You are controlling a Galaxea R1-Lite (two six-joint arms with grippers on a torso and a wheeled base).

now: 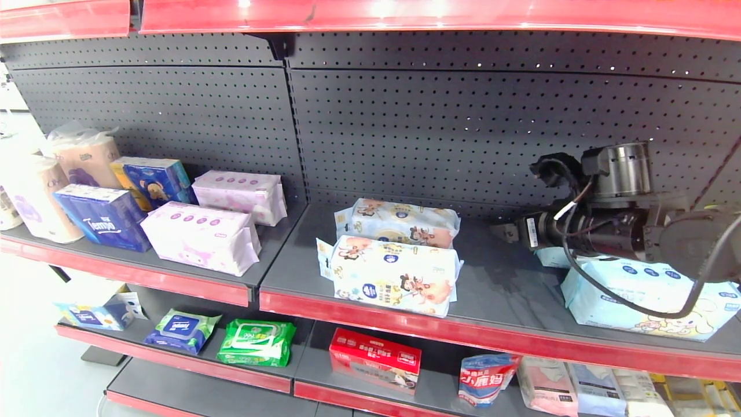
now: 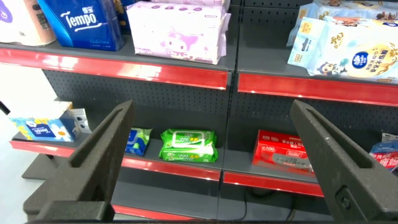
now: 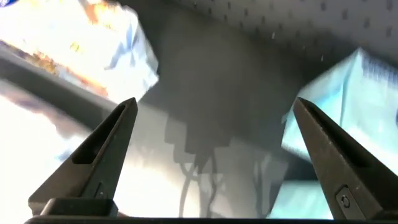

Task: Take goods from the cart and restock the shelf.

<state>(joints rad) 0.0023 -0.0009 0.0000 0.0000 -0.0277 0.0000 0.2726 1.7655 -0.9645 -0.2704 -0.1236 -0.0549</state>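
The right gripper (image 3: pixel 214 106) stands with its dark foam-faced fingers spread wide and nothing between them. It is held low over the dark grey metal shelf board with the red front edge (image 1: pixel 498 289), just beside the pale blue soft pack printed with small cartoon figures (image 1: pixel 637 295). That pack lies at the right end of the board, close to the front edge and partly under the right arm. Two white-and-blue soft packs with cartoon prints (image 1: pixel 393 275) lie one behind the other on the left part of the board. Two pink soft packs (image 1: pixel 202 237) sit on the neighbouring board to the left. The left gripper (image 2: pixel 212 109) is also wide apart and empty, held well in front of the lower tiers. The likeliest trouble is the black cable loop (image 1: pixel 637 313) hanging across the pale blue pack: if the arm pulls away, the loop or a finger could catch the soft wrapping and drag the pack over the front edge. The right wrist view shows bare board between the fingers, which the head view also shows. The left wrist view faces a green flat pack (image 2: pixel 188 144) and a red box (image 2: pixel 283 152) on the tier below, which the head view sees at a steep slant.
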